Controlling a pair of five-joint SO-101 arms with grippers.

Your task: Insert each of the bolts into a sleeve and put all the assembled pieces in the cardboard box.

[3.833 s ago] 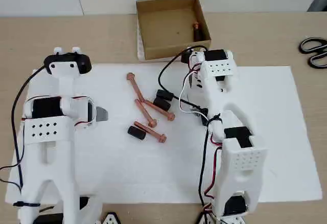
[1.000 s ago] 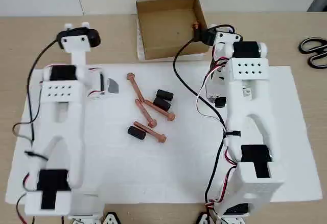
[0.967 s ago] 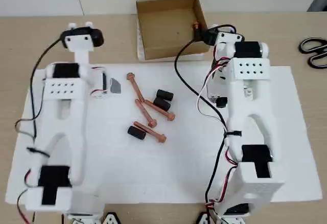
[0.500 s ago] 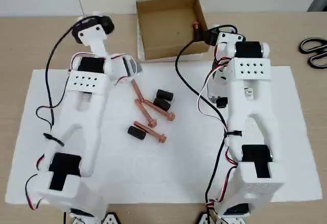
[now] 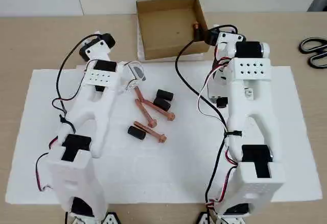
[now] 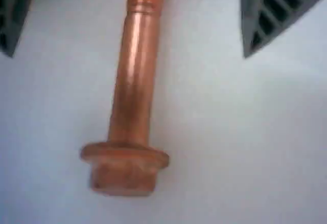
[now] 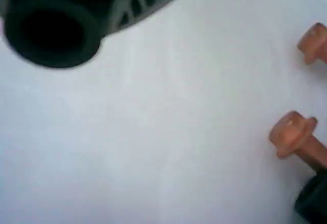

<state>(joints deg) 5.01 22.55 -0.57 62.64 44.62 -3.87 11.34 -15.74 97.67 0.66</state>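
Copper-coloured and shiny, the bolt [image 6: 134, 88] under the left gripper [image 6: 127, 55] has a smooth round stem. It has fine thread at 1 end and a wide flat collar with a chunky head at the other. It lies flat on the white sheet [image 5: 168, 178]. The left gripper's 2 grey fingers [image 6: 276, 14] are spread wide, 1 on each side of the stem, and neither touches it.

From above, this bolt's stem pokes out from under the left gripper. Its long line runs from the far side of the sheet toward the near side and leans a little to the right. The head end is hidden under the gripper there. The threaded end comes close to the threaded end of the next bolt.

3 more bolts [image 5: 153, 109] lie just beside it in a loose bunch, all slanting the same way, with their heads toward the near right. 3 loose sleeves [image 5: 162, 99] sit among them: 2 side by side near the middle bolt and 1 by the lowest bolt.

The right gripper [image 7: 66, 24] is closed on a black sleeve [image 7: 46, 37]. It is short and round like a tube, and its open hole faces the right wrist camera.

The cardboard box [image 5: 168, 55] stands past the far edge of the sheet, with 1 copper piece [image 5: 195, 28] inside by its right wall.
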